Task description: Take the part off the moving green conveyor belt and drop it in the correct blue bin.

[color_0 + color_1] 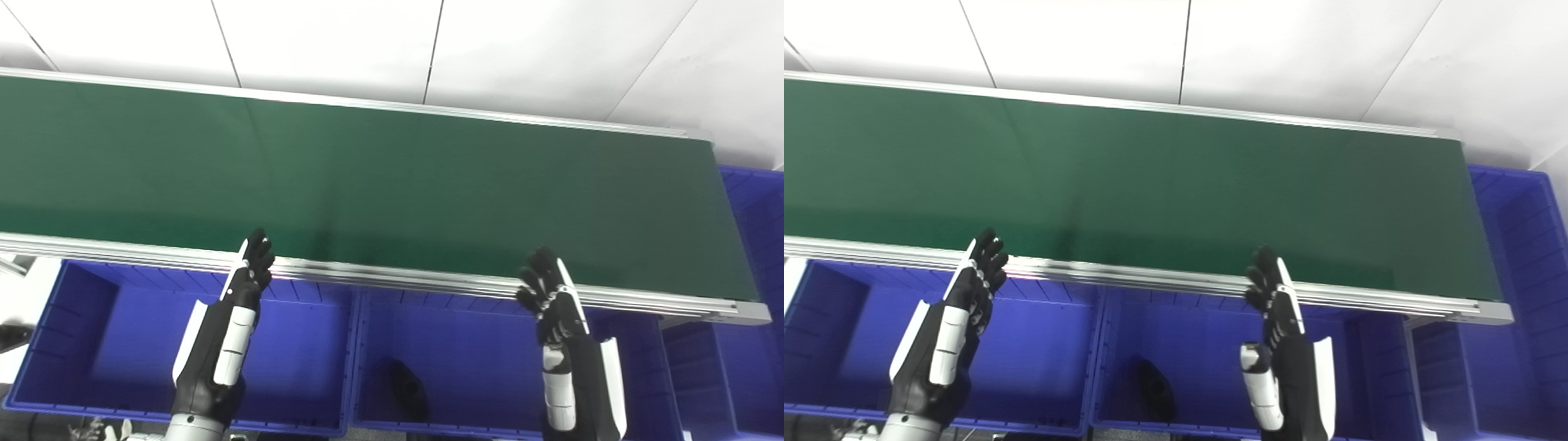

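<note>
While nothing's riding the green conveyor belt (392,184) anywhere in frame, I'm just parked: left hand (248,288) at lower left, right hand (551,294) at lower right, both raised at the belt's near rail, fingers (989,248) loosely spread and holding nothing. So no part to pick yet, as far as I can see. There's a dark part (407,386) already lying in the middle blue bin (490,367), bottom centre; the left blue bin (92,343) looks empty. If the next one's like that, I'd guess small, rigid plastic or rubber, light, maybe slick. I'd take it across its narrow middle, pinching from both sides, since it'll be moving and could skid off.
</note>
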You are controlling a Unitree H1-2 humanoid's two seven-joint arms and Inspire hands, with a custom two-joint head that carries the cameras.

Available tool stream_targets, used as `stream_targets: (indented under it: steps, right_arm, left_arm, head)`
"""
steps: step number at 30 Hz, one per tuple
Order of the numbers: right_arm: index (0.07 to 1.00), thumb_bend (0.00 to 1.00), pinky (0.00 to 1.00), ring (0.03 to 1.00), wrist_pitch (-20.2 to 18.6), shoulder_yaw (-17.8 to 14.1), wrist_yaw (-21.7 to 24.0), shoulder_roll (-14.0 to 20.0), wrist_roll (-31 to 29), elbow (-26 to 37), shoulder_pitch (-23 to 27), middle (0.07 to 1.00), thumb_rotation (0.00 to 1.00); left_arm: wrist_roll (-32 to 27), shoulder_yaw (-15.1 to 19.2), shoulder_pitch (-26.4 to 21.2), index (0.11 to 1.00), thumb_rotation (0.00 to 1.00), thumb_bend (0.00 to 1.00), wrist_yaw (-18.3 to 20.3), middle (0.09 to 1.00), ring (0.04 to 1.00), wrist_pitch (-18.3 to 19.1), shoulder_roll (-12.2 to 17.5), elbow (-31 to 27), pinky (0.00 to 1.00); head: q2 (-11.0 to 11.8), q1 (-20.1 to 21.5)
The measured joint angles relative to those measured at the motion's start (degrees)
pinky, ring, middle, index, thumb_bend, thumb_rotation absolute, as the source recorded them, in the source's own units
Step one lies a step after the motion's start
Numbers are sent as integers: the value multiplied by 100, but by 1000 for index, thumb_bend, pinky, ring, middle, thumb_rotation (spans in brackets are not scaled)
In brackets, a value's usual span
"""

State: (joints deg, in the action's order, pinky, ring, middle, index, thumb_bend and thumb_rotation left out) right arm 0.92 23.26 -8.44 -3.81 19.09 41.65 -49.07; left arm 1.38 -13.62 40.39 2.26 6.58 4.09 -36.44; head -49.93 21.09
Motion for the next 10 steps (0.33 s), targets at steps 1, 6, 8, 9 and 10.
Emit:
stream_targets:
  steps: [1, 6, 8, 9, 10]
  right_arm:
    - [982, 844, 960, 985, 14, 3, -72, 23, 1, -26, 21, 994, 1000]
    - [996, 838, 972, 995, 350, 6, -399, 228, 33, -398, 215, 1000, 1000]
    - [990, 823, 962, 987, 650, 22, -578, 299, 162, -975, 382, 1000, 1000]
    - [992, 818, 968, 990, 813, 23, -653, 333, 274, -1374, 508, 1000, 1000]
    - [993, 815, 972, 991, 941, 36, -717, 353, 346, -1628, 596, 1000, 1000]
  left_arm:
    - [0, 0, 0, 1000, 1000, 669, 2, 1000, 1000, -29, 13, 26, 1000]
    - [0, 4, 2, 1000, 1000, 673, 14, 1000, 1000, -240, 107, 179, 1000]
    - [-1, 4, 2, 1000, 1000, 676, 14, 1000, 1000, -412, 111, 206, 1000]
    - [-22, 4, 13, 1000, 1000, 679, 16, 1000, 1000, -568, 109, 217, 1000]
    - [-59, 4, 22, 1000, 1000, 681, 28, 1000, 1000, -701, 115, 222, 1000]
  head:
    - [27, 0]
    - [194, 35]
    - [255, 26]
    - [256, 26]
    - [299, 26]
